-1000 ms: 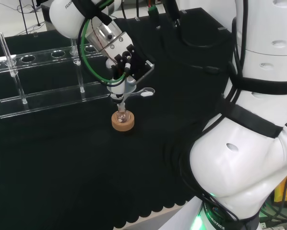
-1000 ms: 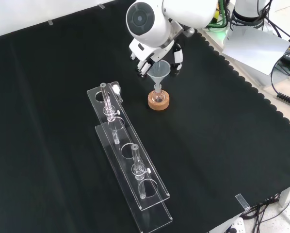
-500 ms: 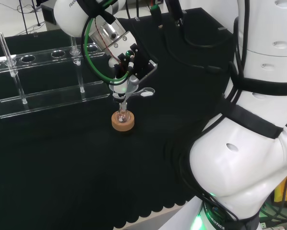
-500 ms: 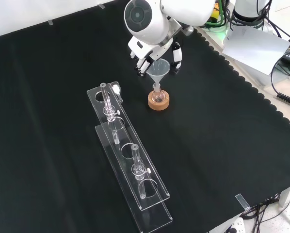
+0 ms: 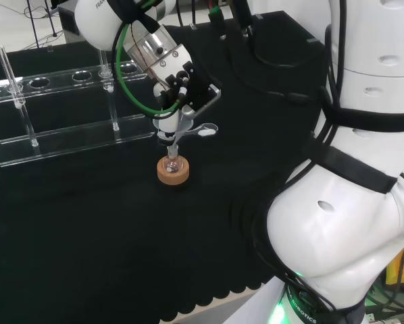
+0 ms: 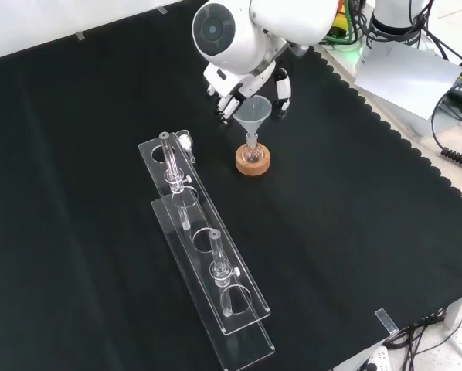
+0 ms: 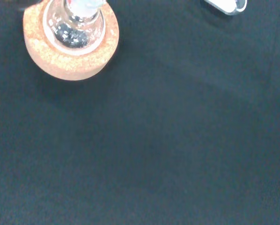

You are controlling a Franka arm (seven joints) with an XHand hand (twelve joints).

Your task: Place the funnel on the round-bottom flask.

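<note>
The round-bottom flask (image 5: 173, 163) (image 6: 251, 154) (image 7: 74, 27) sits upright in a cork ring (image 5: 173, 174) (image 6: 253, 163) (image 7: 70, 55) on the black cloth. A clear funnel (image 5: 170, 126) (image 6: 252, 113) stands above it, its stem reaching down into the flask's neck. My hand (image 5: 185, 91) (image 6: 231, 102) hangs over the funnel with its fingers curled against one side of the cone and the thumb (image 6: 281, 91) at the other side. The flask holds a little dark matter at its bottom.
A long clear test-tube rack (image 5: 67, 135) (image 6: 208, 255) with upright tubes lies beside the flask. A small clear piece (image 5: 205, 129) (image 7: 226, 5) lies on the cloth just beyond the hand. The arm's white links (image 5: 350, 202) rise at the head view's right.
The arm's upper link has swung a little to the left in the front view, and the hand and funnel have shifted slightly with it. Flask and cork ring have not moved.
</note>
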